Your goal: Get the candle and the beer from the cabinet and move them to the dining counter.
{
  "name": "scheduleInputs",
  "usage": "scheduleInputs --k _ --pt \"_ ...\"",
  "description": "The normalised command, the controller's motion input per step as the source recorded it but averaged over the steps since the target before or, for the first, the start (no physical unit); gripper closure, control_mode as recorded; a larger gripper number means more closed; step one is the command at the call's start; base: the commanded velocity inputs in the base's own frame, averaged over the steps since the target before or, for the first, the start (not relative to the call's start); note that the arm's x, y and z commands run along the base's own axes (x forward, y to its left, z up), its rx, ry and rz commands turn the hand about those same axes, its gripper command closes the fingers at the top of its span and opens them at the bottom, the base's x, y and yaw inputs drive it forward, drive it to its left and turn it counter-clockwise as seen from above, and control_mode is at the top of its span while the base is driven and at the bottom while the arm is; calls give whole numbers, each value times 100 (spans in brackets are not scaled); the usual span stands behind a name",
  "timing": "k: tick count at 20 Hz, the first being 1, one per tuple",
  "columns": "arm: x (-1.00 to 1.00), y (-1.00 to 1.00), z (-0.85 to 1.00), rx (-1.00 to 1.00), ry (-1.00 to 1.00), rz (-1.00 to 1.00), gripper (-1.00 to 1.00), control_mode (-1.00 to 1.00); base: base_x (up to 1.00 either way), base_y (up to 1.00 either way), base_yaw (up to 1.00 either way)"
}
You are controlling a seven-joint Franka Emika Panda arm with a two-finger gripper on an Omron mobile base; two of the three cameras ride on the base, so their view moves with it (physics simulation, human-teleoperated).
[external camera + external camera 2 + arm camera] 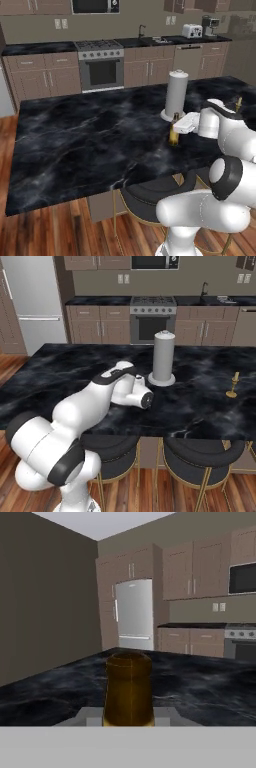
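Over the dining counter [90, 135] the white arm reaches forward, its gripper [176, 127] held level at the beer [173, 132] — the brown bottle stands upright on the black marble top, just in front of the tall white paper-towel roll [176, 95]. From the hand view the bottle [128, 689] sits square between the two fingers, which look closed against its sides, so the jaws are grasping it. Off to the right side of the counter, well apart from the bottle, the small golden candle [232, 385] stands upright on its round base — nothing touching it.
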Motion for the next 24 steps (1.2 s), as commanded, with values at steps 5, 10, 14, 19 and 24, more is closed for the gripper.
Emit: scheduleInputs --k 5,10,14,19,24 --pt "8 4 -20 -1 0 0 100 -100 0 0 0" --pt "12 2 -12 0 0 0 100 -100 0 0 0" --pt "18 3 -18 0 0 0 100 -100 0 0 0" --pt "18 1 -24 0 1 0 100 -100 0 0 0" --pt "16 0 -24 0 1 0 100 -100 0 0 0"
